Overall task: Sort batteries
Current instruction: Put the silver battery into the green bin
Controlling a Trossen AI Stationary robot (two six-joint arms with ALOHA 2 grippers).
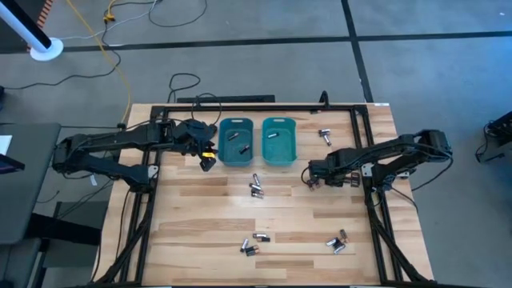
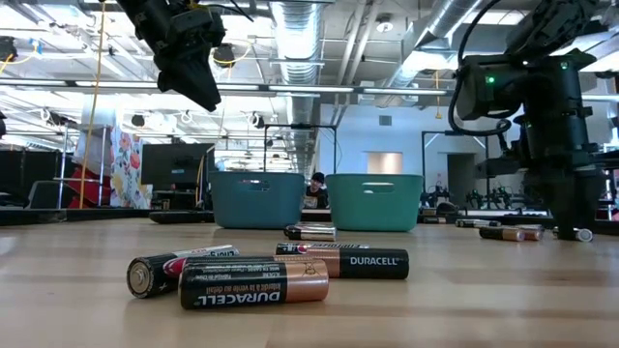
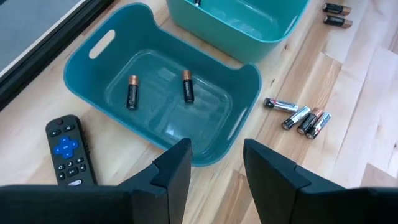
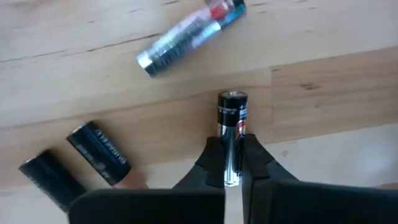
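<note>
Pinching battery (image 4: 232, 134) near its end, right fingers (image 4: 231, 180) risking slip on lift; left fingers (image 3: 214, 171) hanging apart, empty, beside left bin (image 3: 163, 99).

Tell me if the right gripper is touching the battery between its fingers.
Touching. The right wrist view shows the right gripper shut on the battery, both fingers pressed against its sides with no gap.

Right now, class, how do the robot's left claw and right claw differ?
The left claw is open and empty; the right claw is shut on a battery. The left claw hovers beside a teal bin; the right claw is down at the table among loose batteries. Both have two dark fingers.
</note>
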